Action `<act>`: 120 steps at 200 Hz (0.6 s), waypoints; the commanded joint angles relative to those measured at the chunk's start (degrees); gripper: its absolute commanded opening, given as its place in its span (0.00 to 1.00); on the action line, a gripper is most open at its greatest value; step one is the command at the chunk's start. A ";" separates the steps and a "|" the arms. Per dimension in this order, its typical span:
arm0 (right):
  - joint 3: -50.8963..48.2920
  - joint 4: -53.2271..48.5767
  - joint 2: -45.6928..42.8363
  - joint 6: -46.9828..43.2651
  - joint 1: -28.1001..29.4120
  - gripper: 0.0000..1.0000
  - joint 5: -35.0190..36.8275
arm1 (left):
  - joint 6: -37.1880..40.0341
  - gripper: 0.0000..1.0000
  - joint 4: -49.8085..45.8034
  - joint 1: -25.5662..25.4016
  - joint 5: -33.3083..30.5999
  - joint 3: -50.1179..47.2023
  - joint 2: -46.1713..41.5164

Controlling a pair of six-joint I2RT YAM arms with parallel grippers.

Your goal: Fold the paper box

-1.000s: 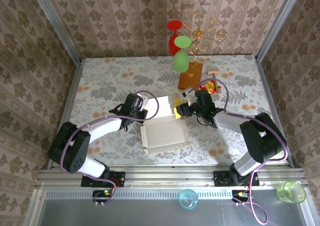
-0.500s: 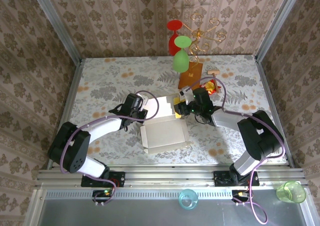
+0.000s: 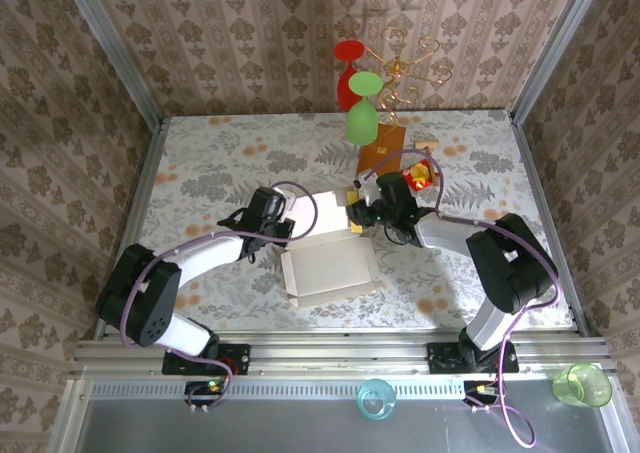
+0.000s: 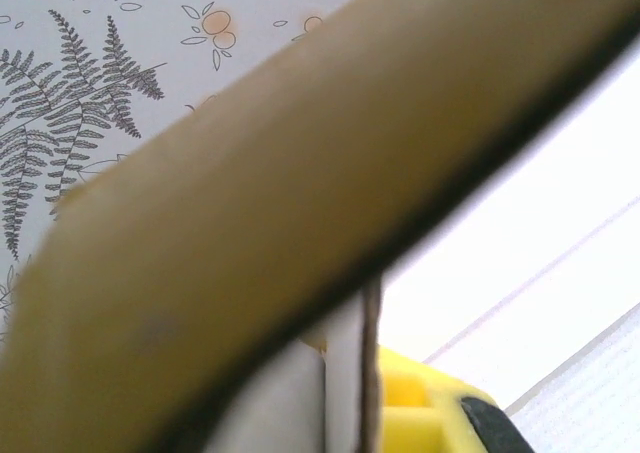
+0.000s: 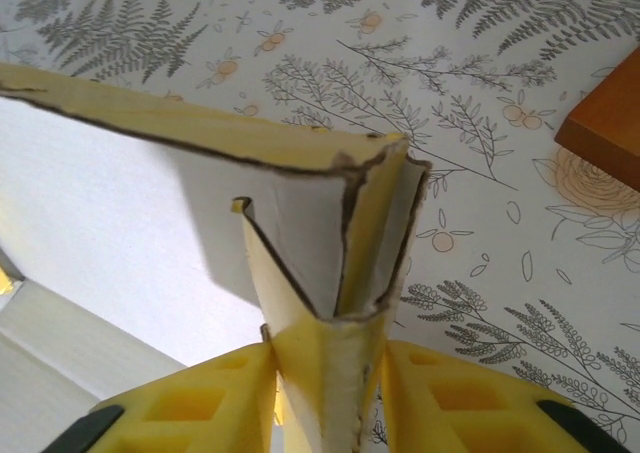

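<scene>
The paper box [image 3: 330,268] sits open in the middle of the desk [image 3: 200,163] in the top view, and the right fingers [image 5: 415,378] pinch its folded corner, bottom middle of the right wrist view. The left fingers [image 4: 420,403] are shut tight at the box's upper left wall. I think the right fingers should press the fold flat slowly while the left fingers stop the box sliding.

paper box [image 4: 250,223]: flap blurred, left wrist view | right hand [image 5: 325,378]: cut by bottom edge
</scene>
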 commanded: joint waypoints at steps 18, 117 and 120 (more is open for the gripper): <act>1.87 -2.57 1.82 -1.22 3.11 0.24 8.45 | 0.94 0.00 -1.85 0.12 -0.89 1.18 1.33; 4.05 -6.94 3.62 0.85 7.50 0.02 23.44 | -0.24 0.00 -2.63 0.09 -1.99 2.14 1.53; 4.17 -7.48 3.56 1.10 7.72 0.01 24.13 | -0.35 0.00 -2.72 0.10 -2.07 2.22 1.57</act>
